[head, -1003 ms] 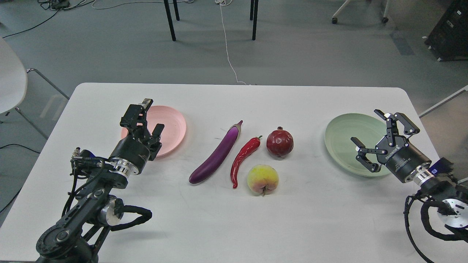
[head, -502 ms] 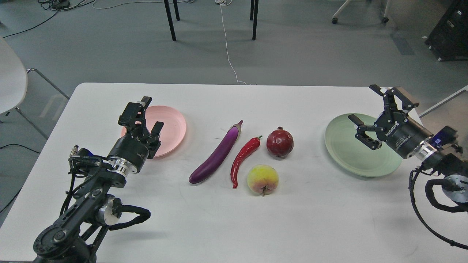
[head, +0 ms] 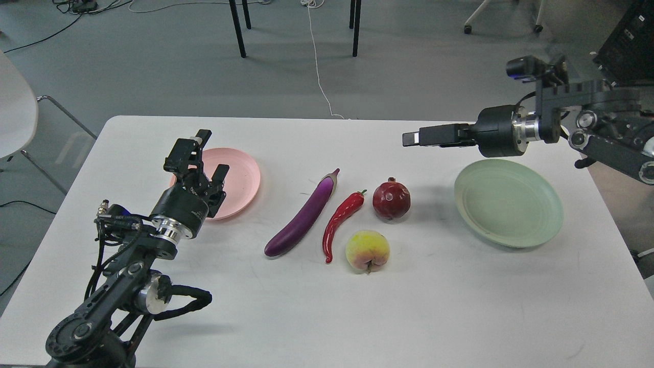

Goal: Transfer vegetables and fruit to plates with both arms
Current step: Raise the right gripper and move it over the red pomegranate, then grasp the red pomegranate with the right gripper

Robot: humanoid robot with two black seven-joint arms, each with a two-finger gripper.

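Note:
The purple eggplant (head: 306,214), red chili (head: 340,222), dark red pomegranate (head: 391,200) and yellow-green peach (head: 367,250) lie together on the middle of the white table. The pink plate (head: 240,176) is at the left and holds nothing. The green plate (head: 508,202) is at the right and holds nothing. My left gripper (head: 208,157) is open and empty over the pink plate's left edge. My right gripper (head: 415,138) is raised above the table behind the green plate. It points left and shows edge-on, so its fingers cannot be told apart.
The white table (head: 460,306) has rounded corners. Beyond its far edge are black chair legs (head: 237,28), a white cable (head: 319,76) on the floor and a black cabinet (head: 631,41). A white chair (head: 15,107) stands at the left.
My right arm has lifted off the green plate's right side, swung up and back, and turned so that its gripper points left. My left gripper has barely moved.

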